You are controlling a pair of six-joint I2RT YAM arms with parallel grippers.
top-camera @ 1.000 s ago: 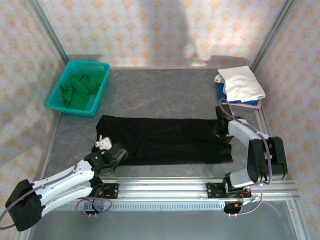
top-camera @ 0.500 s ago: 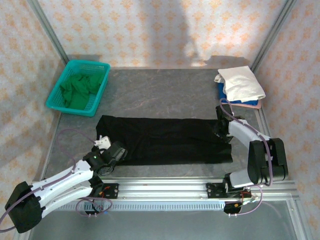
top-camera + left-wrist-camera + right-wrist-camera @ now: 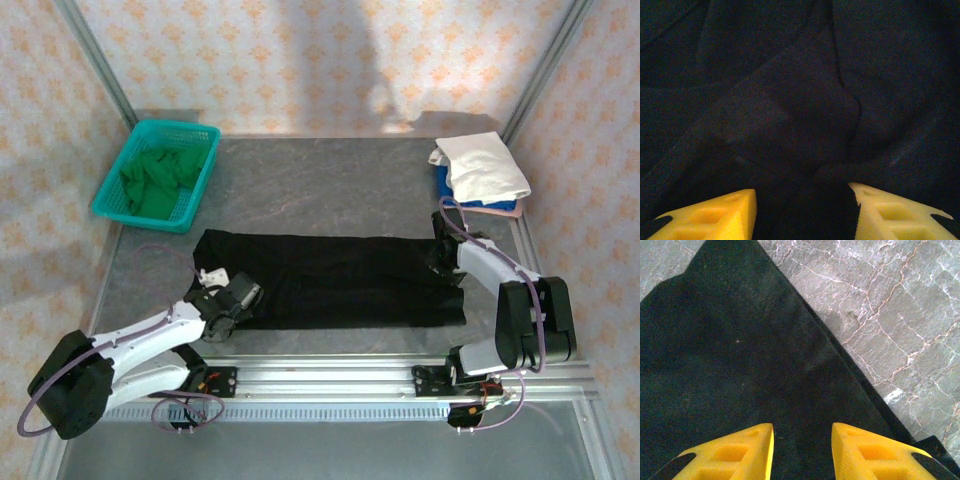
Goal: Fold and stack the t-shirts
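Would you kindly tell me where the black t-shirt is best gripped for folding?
Probably by its two short ends, one arm each, coming in low from the sides: the black t-shirt lies flat as a long band across the table, and its layered edges are exposed there.

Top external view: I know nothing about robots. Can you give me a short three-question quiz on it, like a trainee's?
1. True or false: the black t-shirt lies inside the teal mesh basket.
2. Which shirt lies on top at the far right corner of the table? A) white t-shirt B) green t-shirt C) black t-shirt
3. Fill in: the cloth in the basket is ___.
Key: 1 false, it lies spread on the table; 2 A; 3 green.
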